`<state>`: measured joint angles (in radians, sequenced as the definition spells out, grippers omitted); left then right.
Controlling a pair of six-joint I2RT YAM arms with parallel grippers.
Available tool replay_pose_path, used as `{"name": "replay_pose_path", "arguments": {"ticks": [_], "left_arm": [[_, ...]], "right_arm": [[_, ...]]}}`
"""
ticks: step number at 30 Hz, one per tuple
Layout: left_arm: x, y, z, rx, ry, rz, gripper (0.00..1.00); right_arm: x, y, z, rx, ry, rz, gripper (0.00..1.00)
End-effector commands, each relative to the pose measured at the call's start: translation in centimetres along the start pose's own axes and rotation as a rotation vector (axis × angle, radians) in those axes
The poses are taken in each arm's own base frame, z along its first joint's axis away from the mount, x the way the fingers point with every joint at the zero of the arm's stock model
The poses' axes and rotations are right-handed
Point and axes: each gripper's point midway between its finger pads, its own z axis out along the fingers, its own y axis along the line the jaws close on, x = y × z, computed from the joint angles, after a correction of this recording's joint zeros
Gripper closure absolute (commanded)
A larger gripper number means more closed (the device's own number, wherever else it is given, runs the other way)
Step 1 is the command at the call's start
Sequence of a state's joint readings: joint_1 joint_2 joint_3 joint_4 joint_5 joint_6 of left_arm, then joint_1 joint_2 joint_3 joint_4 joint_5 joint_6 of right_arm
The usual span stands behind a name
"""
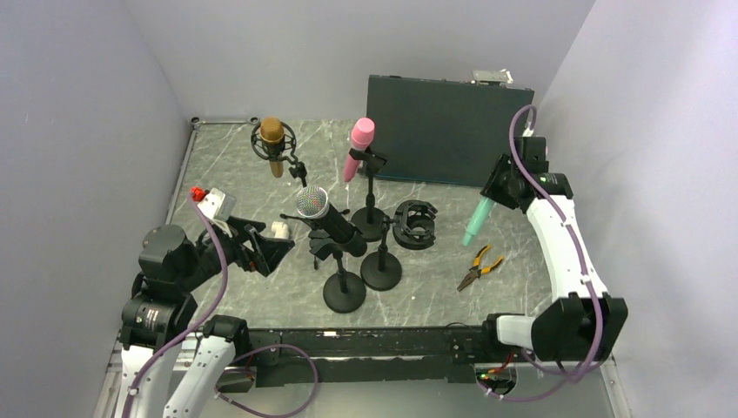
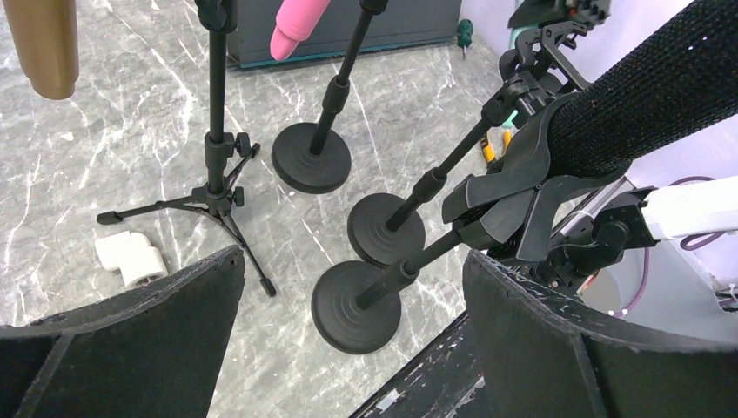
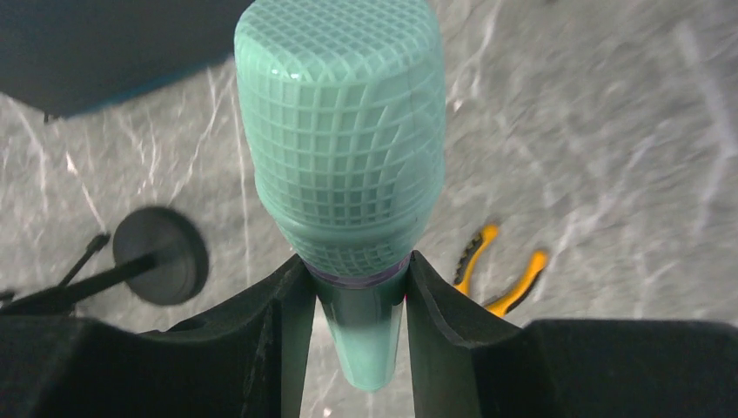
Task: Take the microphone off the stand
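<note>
Nearest to the arm bases, orange-handled pliers (image 1: 479, 267) lay flat on the grey marbled table (image 1: 435, 300), toward its right side. Well to the left of the pliers, the left gripper (image 1: 277, 250) hovered high with its two fingers (image 2: 157, 331) spread wide and nothing between them, facing a cluster of black desk stands. That cluster stood between the left gripper and the pliers. Its nearest stand held a black microphone (image 1: 326, 218) with a silver grille in its clip. A second round-based stand (image 1: 381, 270) beside it appeared to carry none, though its clip was hard to make out. Just beyond the pliers and above them, the mint-green microphone (image 3: 339, 131) hung in the air, clear of every stand. The right gripper (image 3: 357, 261) was closed on its neck, one finger pressed to each side directly below the grille. The long axis was tilted, with the head up in the gripper and the narrow tail slanting down and left toward the table just beyond the pliers. Judged from that, the removal looked done. The coming move belonged to the right arm alone: lowering the microphone tail first onto bare marble near the pliers, the left gripper being far off. Farther beyond the pliers, a pink microphone (image 1: 358, 144) stood on a stand before a dark panel (image 1: 448, 131).
</note>
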<state>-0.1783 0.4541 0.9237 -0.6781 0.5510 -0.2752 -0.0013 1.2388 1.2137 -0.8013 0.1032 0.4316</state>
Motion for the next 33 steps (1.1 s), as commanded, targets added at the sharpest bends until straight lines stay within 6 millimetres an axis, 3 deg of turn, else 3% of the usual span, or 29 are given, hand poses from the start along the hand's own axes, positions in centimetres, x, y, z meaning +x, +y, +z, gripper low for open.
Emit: {"name": "replay_pose_path", "arguments": {"ticks": [1, 9, 17, 23, 28, 33], "left_arm": [[-0.1, 0.1, 0.0, -0.006, -0.007, 0.006, 0.01], [-0.1, 0.0, 0.3, 0.010, -0.005, -0.001, 0.01], [0.0, 0.1, 0.0, -0.004, -0.002, 0.007, 0.01], [0.2, 0.3, 0.0, -0.015, -0.005, 0.001, 0.01], [0.3, 0.5, 0.1, -0.020, -0.007, 0.001, 0.01], [0.4, 0.6, 0.3, -0.018, -0.001, -0.005, 0.01]], "right_arm": [[2.6, 2.5, 1.9, -0.157, 0.145, 0.102, 1.00], [6.1, 1.6, 7.0, -0.084, 0.281, 0.184, 0.94], [8.6, -1.4, 11.4, 0.077, 0.320, 0.169, 0.85], [11.3, -2.5, 12.8, 0.095, 0.377, 0.131, 0.79], [13.1, -3.5, 13.2, 0.122, 0.416, 0.113, 0.63], [13.7, -4.4, 13.5, 0.162, 0.412, 0.098, 0.47]]}}
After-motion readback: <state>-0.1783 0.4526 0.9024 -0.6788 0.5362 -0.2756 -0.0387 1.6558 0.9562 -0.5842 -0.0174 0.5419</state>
